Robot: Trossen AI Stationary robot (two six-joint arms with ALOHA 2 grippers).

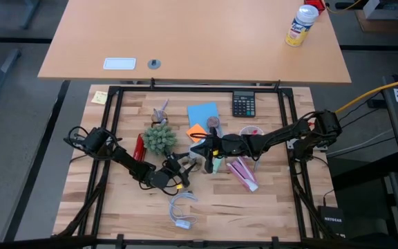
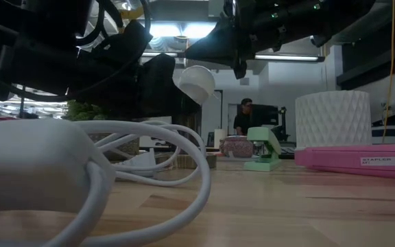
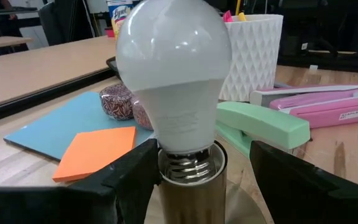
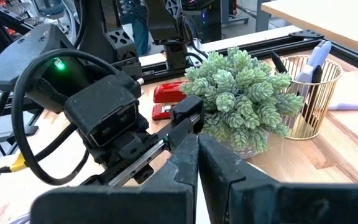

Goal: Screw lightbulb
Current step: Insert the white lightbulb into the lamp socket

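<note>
My left claw (image 3: 191,180) is wide, and the smooth, round white bulb (image 3: 174,74) stands between its fingers with its ridged grey screw end in a shiny metal socket (image 3: 190,186). My right claw (image 4: 197,155) is shut and empty, near a spiky green plant (image 4: 244,102) and a gold wire cup (image 4: 312,93) of pens.

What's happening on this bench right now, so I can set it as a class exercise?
Two robot arms are fitting a lightbulb into a metal socket. In the left wrist view the bulb stands upright with its screw base in the socket, between the fingers of the left gripper, which are spread either side. The right gripper hangs shut just above, at mid-table. A green stapler and pink stapler lie behind.
</note>
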